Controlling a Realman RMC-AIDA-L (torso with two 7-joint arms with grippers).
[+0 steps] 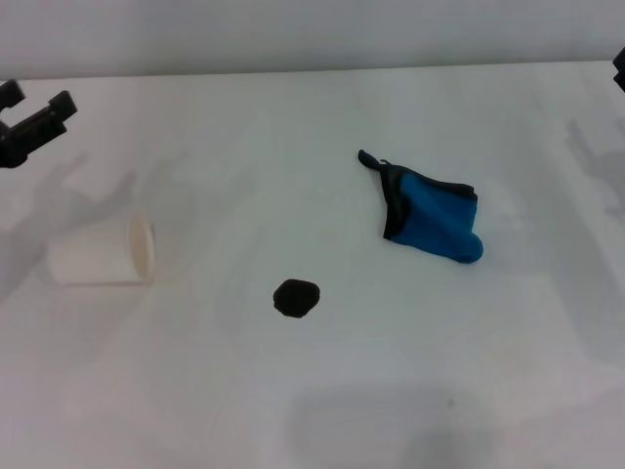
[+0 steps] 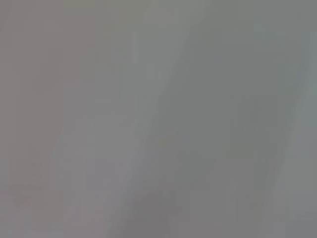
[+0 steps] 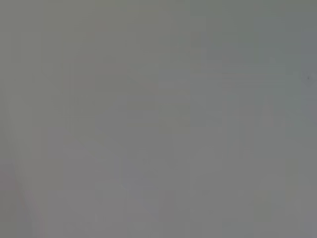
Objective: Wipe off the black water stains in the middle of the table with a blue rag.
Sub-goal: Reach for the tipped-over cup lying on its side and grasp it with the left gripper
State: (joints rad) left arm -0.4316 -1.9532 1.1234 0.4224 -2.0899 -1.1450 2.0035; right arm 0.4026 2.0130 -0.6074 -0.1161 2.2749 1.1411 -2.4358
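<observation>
left gripper [image 1: 34, 117] up at the far left edge of the head view, above the table [image 1: 293, 107], two dark fingers spread apart with a clear gap between them, nothing held. right gripper [image 1: 619, 68] only a dark sliver at the far right edge; cannot tell whether open or closed.

blue rag [image 1: 435, 217] lying crumpled on the table, well apart from both grippers, nearer the right one: inward and toward the robot from that sliver. black edging along its left side, thin black loop poking out at the far left corner. not touched by either gripper.

black water stains [image 1: 296, 297] seen as one small dark blot with ragged edges, between the two grippers and closer to the robot than both, near the rag but apart from it, off its near left side. bare white surface between blot and cloth.

white paper cup [image 1: 103, 251] tipped on its side, mouth facing right, just below and slightly right of the left gripper in the head view, apart from it. well left of the blot.

both wrist views only a plain grey blur; nothing to tell there.
</observation>
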